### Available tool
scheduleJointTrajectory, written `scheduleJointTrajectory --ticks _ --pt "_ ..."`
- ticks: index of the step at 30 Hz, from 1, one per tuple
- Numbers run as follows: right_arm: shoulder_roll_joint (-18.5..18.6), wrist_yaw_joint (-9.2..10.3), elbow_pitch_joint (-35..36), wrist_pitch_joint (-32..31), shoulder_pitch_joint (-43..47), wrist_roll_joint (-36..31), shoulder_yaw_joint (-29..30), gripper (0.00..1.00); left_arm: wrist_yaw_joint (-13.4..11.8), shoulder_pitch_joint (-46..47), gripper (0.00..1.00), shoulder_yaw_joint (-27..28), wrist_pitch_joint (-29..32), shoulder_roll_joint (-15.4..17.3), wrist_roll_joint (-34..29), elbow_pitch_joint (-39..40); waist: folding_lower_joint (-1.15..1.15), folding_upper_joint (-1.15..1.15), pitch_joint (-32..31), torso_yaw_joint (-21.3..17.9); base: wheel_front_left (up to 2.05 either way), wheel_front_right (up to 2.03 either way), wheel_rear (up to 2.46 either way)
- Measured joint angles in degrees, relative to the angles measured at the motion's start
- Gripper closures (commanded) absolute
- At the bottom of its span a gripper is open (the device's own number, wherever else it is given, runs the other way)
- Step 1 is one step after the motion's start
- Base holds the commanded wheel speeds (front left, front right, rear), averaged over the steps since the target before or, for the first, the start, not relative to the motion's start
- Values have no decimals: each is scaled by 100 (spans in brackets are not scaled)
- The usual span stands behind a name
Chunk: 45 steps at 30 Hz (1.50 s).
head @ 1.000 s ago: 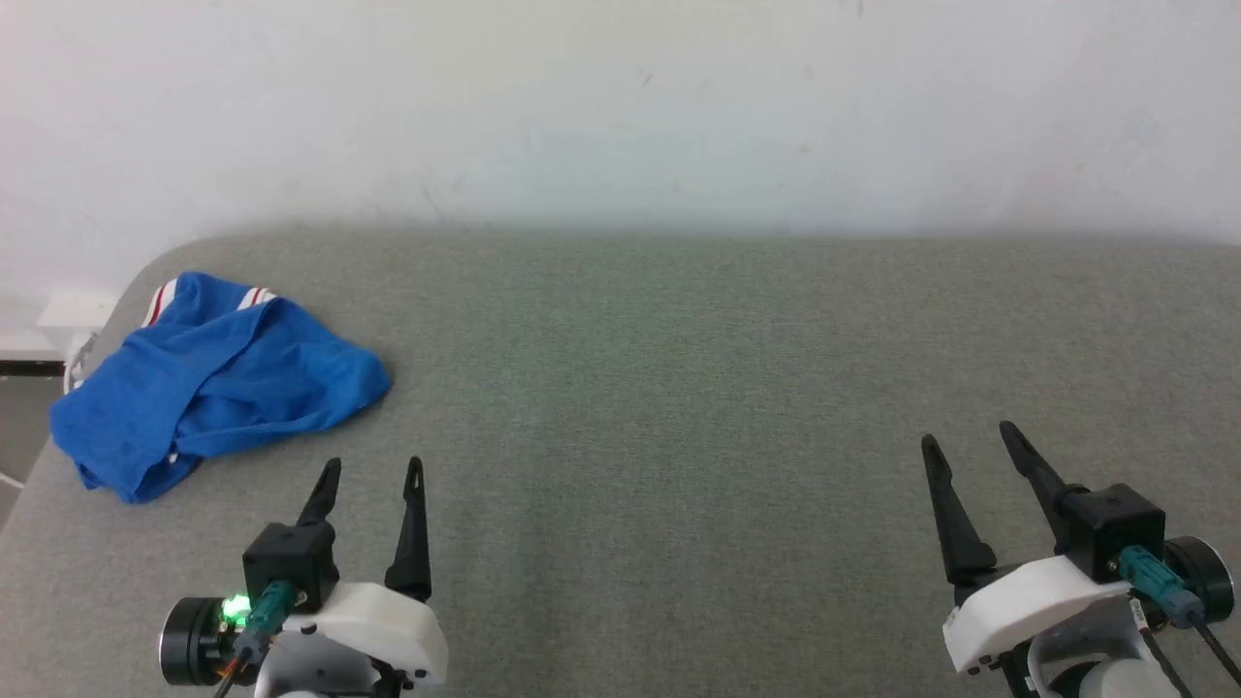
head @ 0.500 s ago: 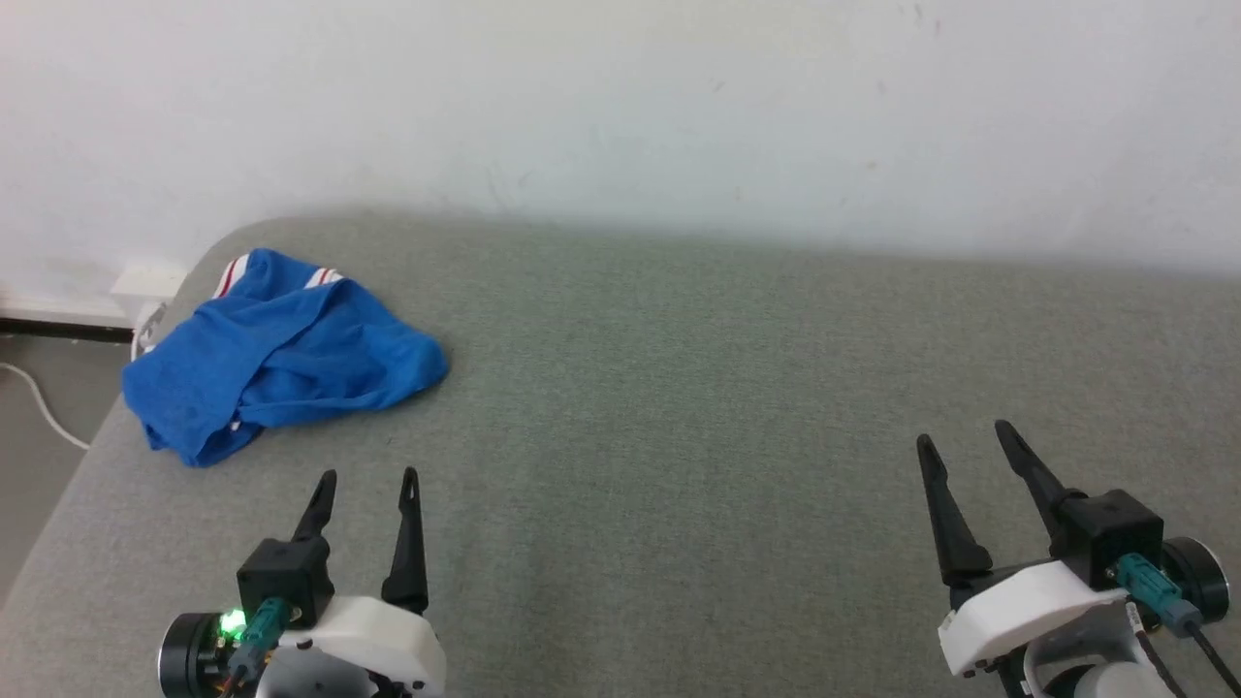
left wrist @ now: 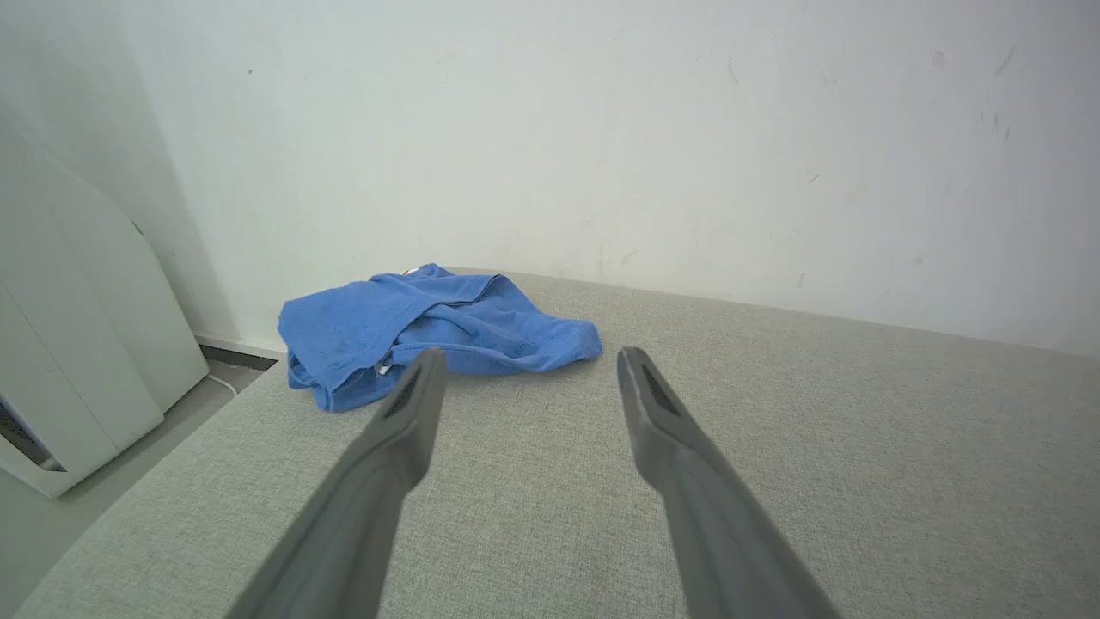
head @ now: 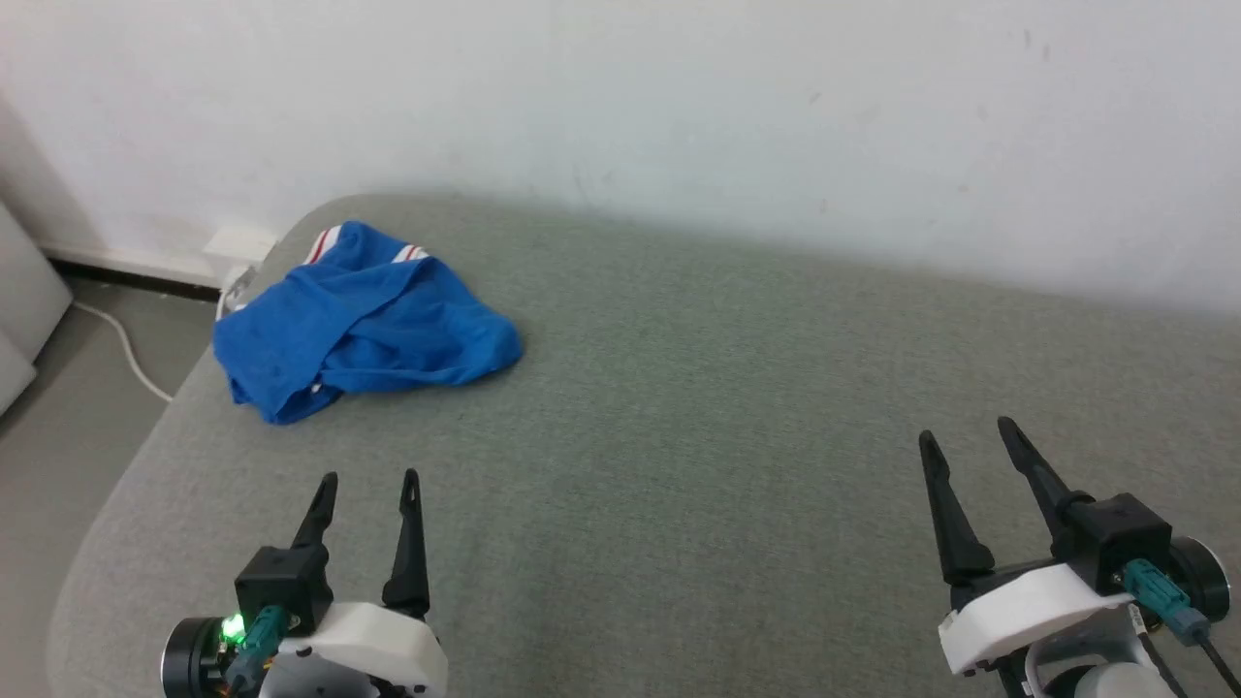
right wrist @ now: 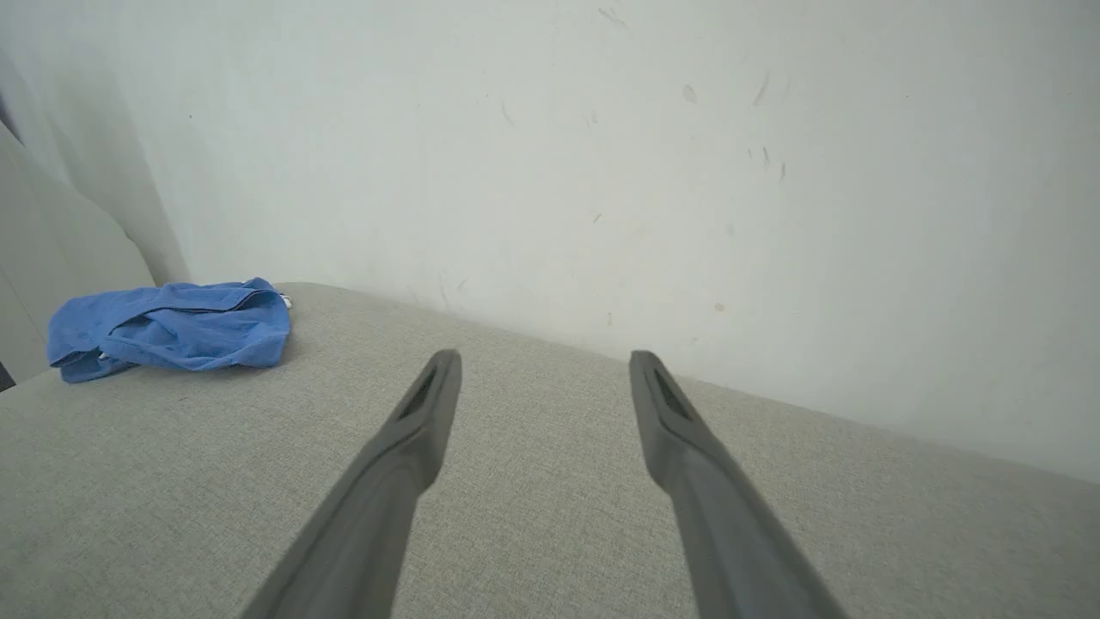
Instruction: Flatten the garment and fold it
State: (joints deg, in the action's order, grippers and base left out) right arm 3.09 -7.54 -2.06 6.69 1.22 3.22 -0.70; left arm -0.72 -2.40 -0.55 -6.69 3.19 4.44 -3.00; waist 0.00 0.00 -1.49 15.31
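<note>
The garment (head: 359, 325) is a crumpled royal-blue heap with a bit of red-and-white striped trim at its far edge, lying near the far left corner of the grey-green padded surface (head: 679, 388). In the left wrist view the garment (left wrist: 430, 331) sits ahead and slightly left of the fingers. In the right wrist view the garment (right wrist: 168, 327) lies far to the left. My left gripper (head: 370, 481) is open and empty, well short of the heap. My right gripper (head: 970, 432) is open and empty at the lower right, far from it.
A white wall (head: 679, 116) runs along the surface's far edge. The surface's rounded left edge drops to a grey floor (head: 58, 407) with a white cable (head: 126, 354). A white panel (left wrist: 69, 361) stands at the left by the wall.
The head camera has turned to the left, so the garment now appears further right and higher in the picture and the floor shows. Both grippers stay open but have shifted and turned a little.
</note>
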Motion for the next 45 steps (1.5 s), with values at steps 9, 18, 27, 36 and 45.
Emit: scheduleJointTrajectory --ticks 9,18,27,36,45 --pt "-1 0 -64 104 -1 81 -5 0 -42 -18 0 -91 -100 -1 115 -49 0 0 19 419 0 0 0" --pt "-1 0 -101 212 -1 141 -91 0 -64 -98 0 -99 -202 -1 165 -52 0 0 24 773 0 0 0" --pt "-2 0 -175 321 -1 190 -216 0 -92 -100 0 -114 -302 -1 235 -52 0 0 2 1081 0 0 0" --pt "-4 0 -316 421 -1 286 -243 0 -143 -105 0 -164 -430 -1 315 -54 0 0 64 1338 0 0 0" --pt "-4 0 -341 534 -4 222 -294 0 -77 -46 0 -221 -542 -3 416 -110 0 0 224 1472 0 0 0"
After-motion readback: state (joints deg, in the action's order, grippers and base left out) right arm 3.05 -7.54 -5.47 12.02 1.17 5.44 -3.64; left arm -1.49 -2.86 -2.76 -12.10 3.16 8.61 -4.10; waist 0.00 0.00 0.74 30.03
